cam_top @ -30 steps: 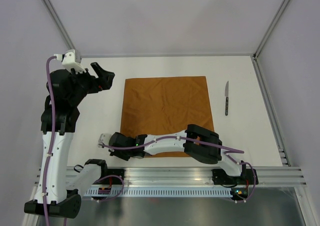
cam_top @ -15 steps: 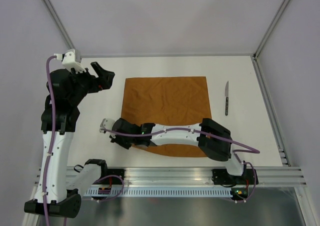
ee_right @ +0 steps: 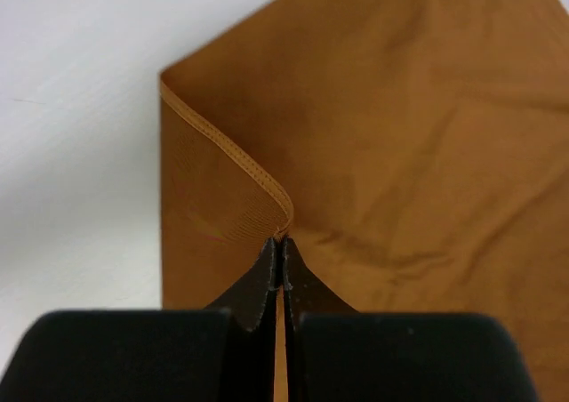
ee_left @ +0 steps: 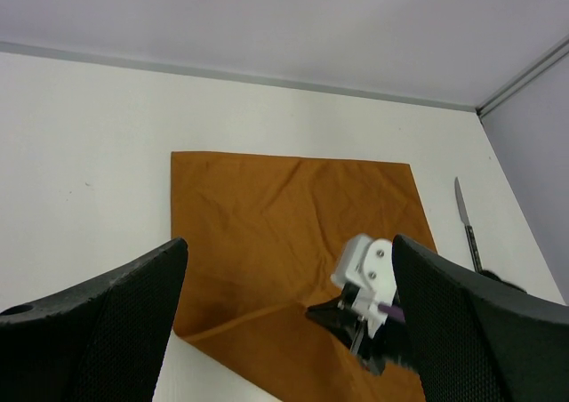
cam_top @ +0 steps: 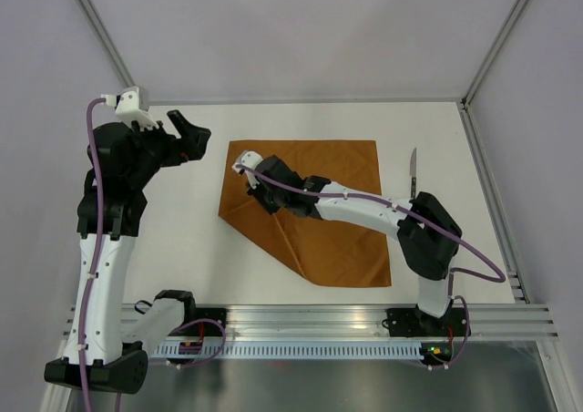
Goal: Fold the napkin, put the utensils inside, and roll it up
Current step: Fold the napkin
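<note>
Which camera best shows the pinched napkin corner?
Right wrist: the right fingers clamp the hemmed corner of the napkin close up. The top view shows the fold, but the arm hides the pinch. The left wrist view shows it small, distant.

The white tabletop (cam_top: 182, 239) lies flat and matte. Pale lavender walls (cam_top: 301, 29) close it in at the back and on both sides, and slim grey posts (cam_top: 107, 36) slant up from the far corners. Along the near edge runs a ribbed aluminium rail (cam_top: 310, 319). A slotted strip (cam_top: 310, 350) sits just below it, and a dull metal panel (cam_top: 301, 386) lies nearer still.
</note>
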`<state>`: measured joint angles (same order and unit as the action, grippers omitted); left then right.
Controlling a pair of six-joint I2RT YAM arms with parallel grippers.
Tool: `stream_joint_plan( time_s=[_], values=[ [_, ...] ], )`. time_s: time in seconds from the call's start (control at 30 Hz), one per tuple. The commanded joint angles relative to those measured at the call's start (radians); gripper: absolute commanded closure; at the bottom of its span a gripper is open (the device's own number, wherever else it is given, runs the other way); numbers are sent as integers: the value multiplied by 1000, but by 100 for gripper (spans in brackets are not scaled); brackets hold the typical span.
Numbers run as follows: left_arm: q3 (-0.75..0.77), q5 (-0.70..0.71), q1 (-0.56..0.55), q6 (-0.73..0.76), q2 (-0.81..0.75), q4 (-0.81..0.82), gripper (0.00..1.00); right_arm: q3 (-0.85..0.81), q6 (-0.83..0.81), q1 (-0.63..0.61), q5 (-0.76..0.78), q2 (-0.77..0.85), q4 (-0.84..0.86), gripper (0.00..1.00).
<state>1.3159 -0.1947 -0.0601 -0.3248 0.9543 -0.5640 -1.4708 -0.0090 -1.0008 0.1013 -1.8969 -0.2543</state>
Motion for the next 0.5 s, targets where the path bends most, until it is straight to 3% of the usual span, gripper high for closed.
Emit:
stream_joint_plan(
  time_s=[0.0, 0.47],
  values=[
    [0, -49, 5, -20, 0, 42, 0, 39, -45, 83, 37, 78, -10, 99],
    [-67, -83, 5, -31, -2, 81, 0, 152, -109, 356, 26, 102, 32, 100]
  ],
)
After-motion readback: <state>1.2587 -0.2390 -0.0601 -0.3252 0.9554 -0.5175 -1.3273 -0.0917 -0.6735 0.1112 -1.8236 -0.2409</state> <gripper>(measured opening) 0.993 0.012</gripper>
